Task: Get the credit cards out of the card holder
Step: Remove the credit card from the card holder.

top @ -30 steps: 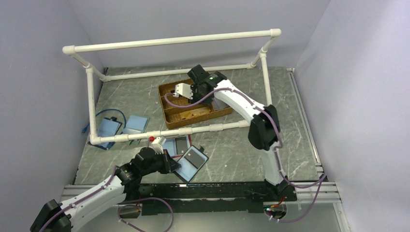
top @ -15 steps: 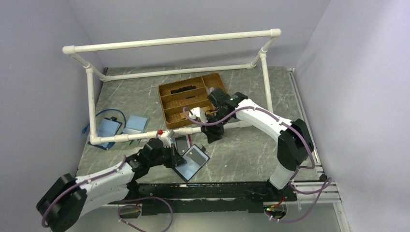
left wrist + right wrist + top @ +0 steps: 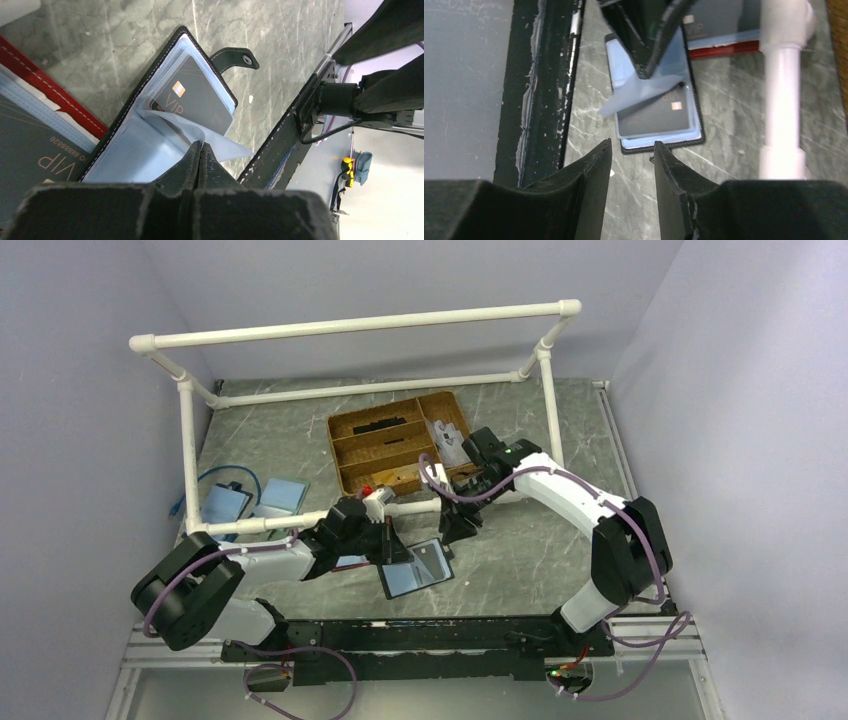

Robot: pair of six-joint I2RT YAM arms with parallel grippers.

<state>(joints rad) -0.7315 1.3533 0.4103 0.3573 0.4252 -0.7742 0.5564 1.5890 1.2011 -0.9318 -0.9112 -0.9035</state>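
Seen wrist-side only, a glossy translucent sleeve (image 3: 227, 150) of the card holder (image 3: 131, 145) is being pinched by the tightly closed left gripper (image 3: 200, 148); the right gripper (image 3: 631, 146) is being held half-open, empty.

Card holder (image 3: 131, 150) partly behind left pincer (image 3: 200, 148)

Brown divided tray (image 3: 336, 452) within white pipe frame (image 3: 350, 328), red-edged wallet (image 3: 30, 145) on marbled table (image 3: 520, 560)

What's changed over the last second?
The right gripper swung from over the wooden tray toward the near edge, now open close to the card holder. The left gripper, shut on the holder's plastic sleeve, reached rightward, nudging the holder along. Tray and pipe frame unmoved.
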